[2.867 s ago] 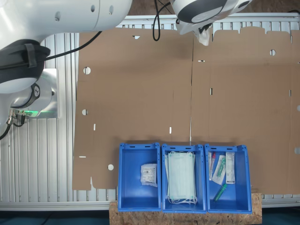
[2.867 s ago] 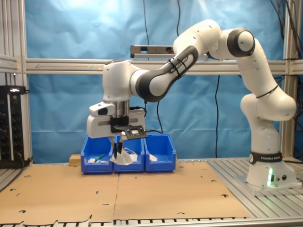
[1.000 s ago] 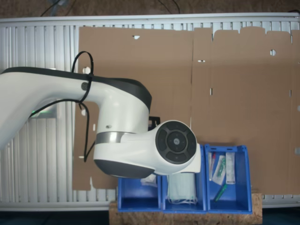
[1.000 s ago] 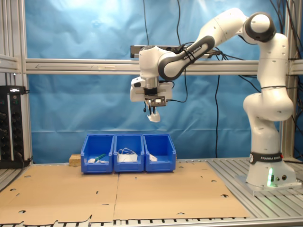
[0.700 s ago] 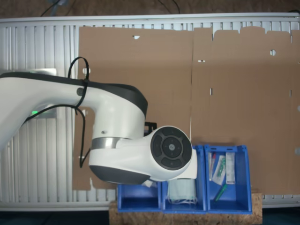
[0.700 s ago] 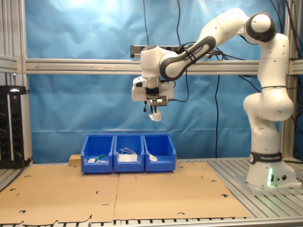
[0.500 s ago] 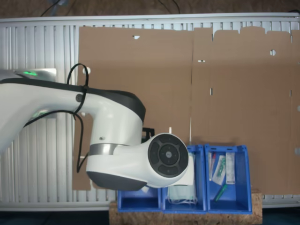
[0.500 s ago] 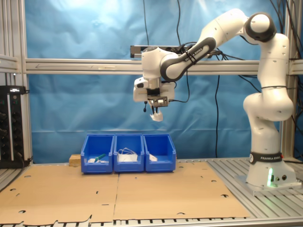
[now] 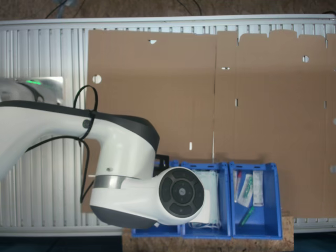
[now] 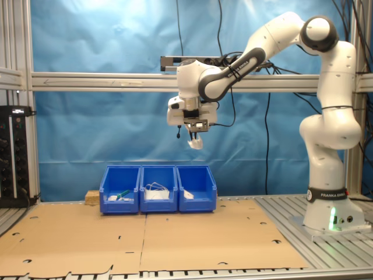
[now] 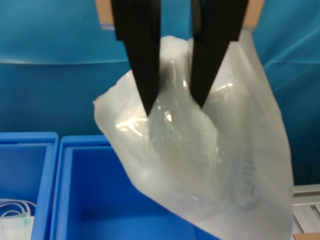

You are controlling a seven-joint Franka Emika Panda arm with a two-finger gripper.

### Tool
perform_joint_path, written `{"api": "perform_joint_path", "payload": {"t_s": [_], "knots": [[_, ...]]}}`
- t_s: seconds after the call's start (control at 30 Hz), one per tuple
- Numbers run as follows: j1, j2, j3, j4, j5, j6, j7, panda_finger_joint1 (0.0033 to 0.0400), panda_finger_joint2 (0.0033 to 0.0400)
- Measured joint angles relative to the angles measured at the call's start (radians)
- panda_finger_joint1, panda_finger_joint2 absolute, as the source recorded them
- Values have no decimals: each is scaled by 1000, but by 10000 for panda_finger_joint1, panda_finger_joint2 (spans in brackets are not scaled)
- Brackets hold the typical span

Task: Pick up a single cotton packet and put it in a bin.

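The white Franka arm [image 10: 315, 76] reaches out high above the surface, and its black two-fingered pincer [image 10: 194, 135] hangs well above the row of three blue plastic bins [image 10: 158, 189] in the second exterior view. In the wrist view the pincer [image 11: 175, 107] points down with its two dark fingers [image 11: 137, 55] pressed into a small, crumpled, translucent white cotton packet [image 11: 200, 155], which they clamp between them; the packet dangles below the fingertips (its plastic wrapper catches the light in bright streaks). The same packet shows as a small white shape [image 10: 197, 143] under the pincer in the second exterior view, in the air, roughly over the bin at the second exterior view's right end of the row [image 10: 198, 188] and well apart from it.

In the first exterior view the arm's wrist [image 9: 152, 197] covers the bin at the first exterior view's left end of the row. The middle bin [image 9: 223, 199] holds pale green face masks [image 9: 212, 184], and the third bin [image 9: 273, 202] holds several small wrapped items [image 9: 247, 191]. The bins stand at the edge of flat brown cardboard sheets [image 9: 210, 94] laid over a ribbed metal surface [image 9: 42, 58].
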Motion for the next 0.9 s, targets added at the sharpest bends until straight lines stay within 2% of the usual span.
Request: {"api": "perform_joint_path", "payload": {"t_s": [0.43, 0.9], "knots": [[1, 0, -2, 0, -5, 6, 0, 40, 40], [1, 0, -2, 0, -7, 8, -19, 40, 40]]}}
